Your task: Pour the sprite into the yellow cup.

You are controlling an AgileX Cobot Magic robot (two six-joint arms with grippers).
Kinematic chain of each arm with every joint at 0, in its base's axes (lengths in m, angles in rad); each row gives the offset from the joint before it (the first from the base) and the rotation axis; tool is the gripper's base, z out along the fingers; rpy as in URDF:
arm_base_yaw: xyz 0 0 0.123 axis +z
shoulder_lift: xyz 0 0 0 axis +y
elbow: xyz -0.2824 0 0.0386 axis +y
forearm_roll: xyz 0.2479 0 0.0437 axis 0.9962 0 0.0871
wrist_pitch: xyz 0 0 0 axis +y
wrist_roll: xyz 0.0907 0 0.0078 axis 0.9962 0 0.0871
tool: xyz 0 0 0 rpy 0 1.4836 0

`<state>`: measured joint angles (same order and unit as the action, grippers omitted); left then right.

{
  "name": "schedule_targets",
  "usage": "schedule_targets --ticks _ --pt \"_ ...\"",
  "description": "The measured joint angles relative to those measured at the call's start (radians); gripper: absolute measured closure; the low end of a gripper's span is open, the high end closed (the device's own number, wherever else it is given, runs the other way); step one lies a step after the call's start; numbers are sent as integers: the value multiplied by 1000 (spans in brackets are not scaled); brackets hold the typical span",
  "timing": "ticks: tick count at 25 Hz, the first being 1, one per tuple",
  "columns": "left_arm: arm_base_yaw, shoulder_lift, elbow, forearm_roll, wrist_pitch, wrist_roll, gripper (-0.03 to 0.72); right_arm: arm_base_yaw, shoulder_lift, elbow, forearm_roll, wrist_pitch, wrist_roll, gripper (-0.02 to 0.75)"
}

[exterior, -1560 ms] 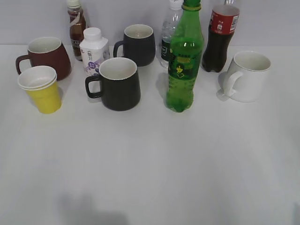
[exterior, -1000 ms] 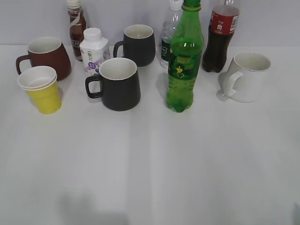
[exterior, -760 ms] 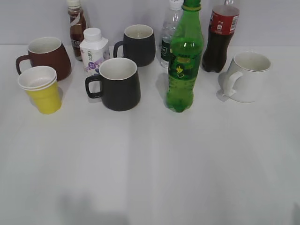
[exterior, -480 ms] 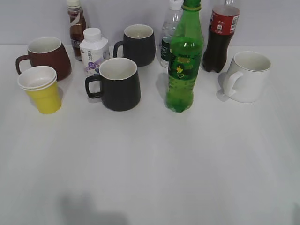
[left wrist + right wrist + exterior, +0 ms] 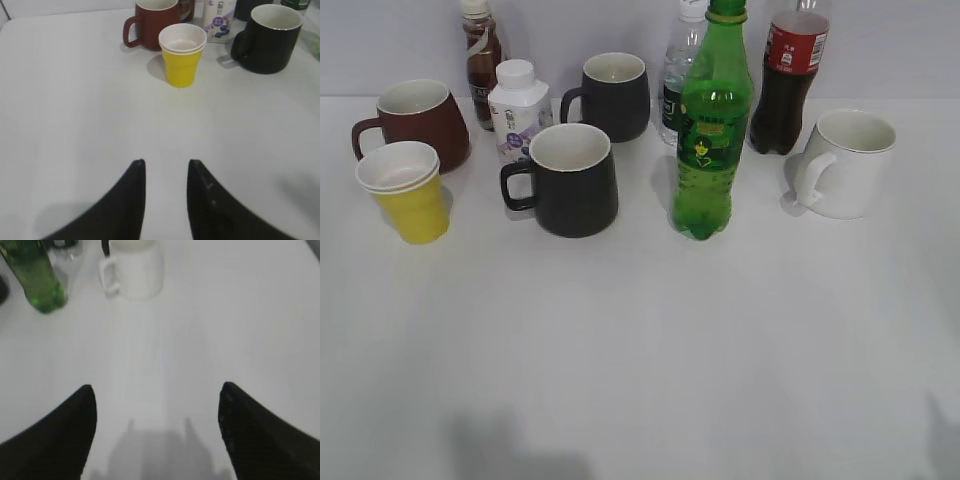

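Note:
The sprite [image 5: 710, 130], a tall green bottle with a green cap, stands upright at the table's back middle; its lower part shows at the top left of the right wrist view [image 5: 34, 277]. The yellow cup [image 5: 408, 193] stands at the left, in front of a dark red mug [image 5: 415, 120]; it also shows in the left wrist view [image 5: 182, 55]. My left gripper [image 5: 166, 162] is open and empty, well short of the yellow cup. My right gripper [image 5: 157, 387] is wide open and empty over bare table, short of the bottle. Neither gripper shows in the exterior view.
Two black mugs [image 5: 570, 180] [image 5: 612, 95], a white milk bottle [image 5: 518, 105], a brown drink bottle [image 5: 480, 60], a clear water bottle [image 5: 678, 75], a cola bottle [image 5: 788, 80] and a white mug [image 5: 842, 162] stand along the back.
The objects have not moved. A dark shadow has appeared at the lower right edge of the exterior view.

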<state>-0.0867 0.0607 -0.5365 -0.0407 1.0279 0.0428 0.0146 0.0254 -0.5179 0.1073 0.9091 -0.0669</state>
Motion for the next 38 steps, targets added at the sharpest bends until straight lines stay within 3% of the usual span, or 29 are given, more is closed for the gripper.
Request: schedule_targets --ticks 6,11,15,19,28,35,38 --pt "-21 174 -2 15 -416 0 462 0 218 -2 102 -377 -47 170" --pt "-21 416 22 15 -703 0 430 89 441 1 160 -545 -201 207" --pt "-21 672 25 -7 -928 0 286 189 601 1 167 -662 -279 265" --pt "-21 907 29 -117 -1156 0 153 268 756 1 168 -765 -289 279" --pt "-59 1084 72 -175 -1198 0 123 452 1069 1 176 -1005 -292 279" --pt "-148 1125 303 -172 -1493 0 123 518 1226 1 175 -1154 -249 272" --pt "-152 1194 322 -139 -1619 0 118 518 1259 1 172 -1190 -188 213"
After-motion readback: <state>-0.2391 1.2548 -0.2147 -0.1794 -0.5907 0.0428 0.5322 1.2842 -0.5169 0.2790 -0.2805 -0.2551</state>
